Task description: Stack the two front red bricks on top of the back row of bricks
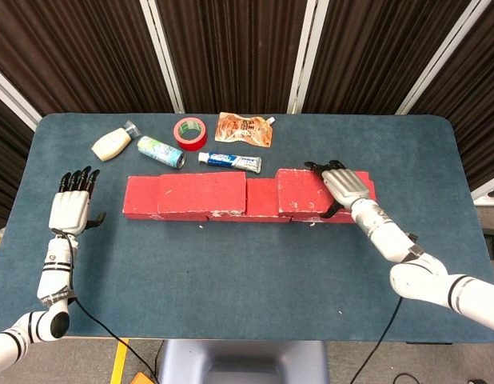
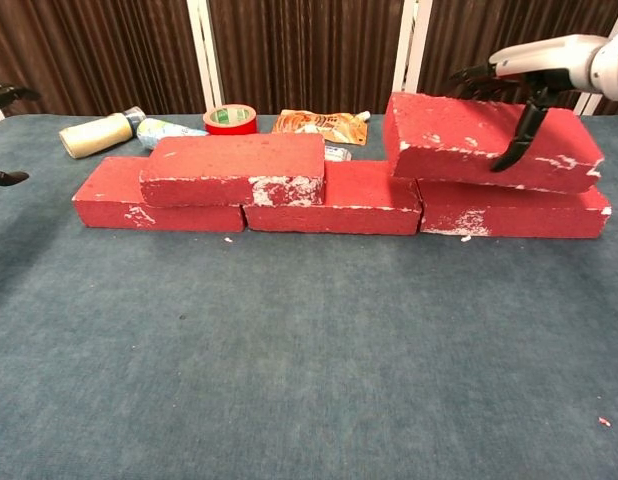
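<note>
Head view first: we see our right arm reaching in from the lower right, forearm angled toward the row, with the right hand (image 1: 344,186) lying palm-down over the top of a red brick (image 1: 311,191). Its fingers are draped across the brick's upper face, the dark fingertips at the far edge and the thumb hooked down over the near face, so we are gripping the brick. In the chest view that held brick (image 2: 459,138) is tilted, its right part just above the right-hand brick of the back row (image 2: 509,208), its left end jutting over the middle brick (image 2: 339,195); we are still moving it. The stacked brick (image 2: 234,168) lies flat across the left and middle bricks. Our left hand (image 1: 72,206) hovers over the table (image 1: 231,272) at the left, well apart from the bricks, upright, fingers extended side by side, thumb out, holding nothing.
</note>
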You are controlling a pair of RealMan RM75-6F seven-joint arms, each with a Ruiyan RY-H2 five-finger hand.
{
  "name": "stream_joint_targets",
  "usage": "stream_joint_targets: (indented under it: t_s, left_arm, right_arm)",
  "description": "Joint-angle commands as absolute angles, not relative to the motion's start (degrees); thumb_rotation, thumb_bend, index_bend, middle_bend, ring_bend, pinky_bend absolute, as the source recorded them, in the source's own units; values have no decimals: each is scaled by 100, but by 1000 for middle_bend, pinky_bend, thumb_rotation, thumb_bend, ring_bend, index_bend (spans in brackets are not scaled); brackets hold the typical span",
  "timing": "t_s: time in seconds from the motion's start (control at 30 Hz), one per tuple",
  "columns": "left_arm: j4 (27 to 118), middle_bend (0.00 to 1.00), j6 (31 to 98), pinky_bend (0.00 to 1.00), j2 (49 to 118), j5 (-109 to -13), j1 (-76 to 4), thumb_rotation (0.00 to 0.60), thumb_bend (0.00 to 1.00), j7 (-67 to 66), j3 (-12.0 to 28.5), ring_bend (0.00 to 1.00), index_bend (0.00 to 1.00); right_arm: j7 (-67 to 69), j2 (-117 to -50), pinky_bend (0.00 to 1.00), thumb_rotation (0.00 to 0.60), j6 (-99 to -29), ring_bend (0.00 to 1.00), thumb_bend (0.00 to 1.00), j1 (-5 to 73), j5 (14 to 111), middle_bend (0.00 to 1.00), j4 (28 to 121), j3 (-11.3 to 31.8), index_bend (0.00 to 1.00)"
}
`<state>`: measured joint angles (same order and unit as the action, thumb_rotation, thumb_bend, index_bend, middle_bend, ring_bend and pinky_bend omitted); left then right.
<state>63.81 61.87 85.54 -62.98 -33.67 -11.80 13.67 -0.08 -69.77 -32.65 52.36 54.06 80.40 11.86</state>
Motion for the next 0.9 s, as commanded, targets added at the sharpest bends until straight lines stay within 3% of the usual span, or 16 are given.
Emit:
stream_joint_targets:
  t_s: [0.03,0.9]
  left_arm:
    - [6351,0,6186,0,8560,-6316,-3372,600,274,-1167,1374,0,0]
    - [6294,0,6160,0,8551,-6364,-3342,600,276,-1069,1413,0,0]
  right_arm:
    - [-48,-7090,0,600,-3136,284,203,5350,5248,320,7979,1192,139]
    - [-870,-7424,0,600,-2943,284,204,6365,3725,320,7760,765,144]
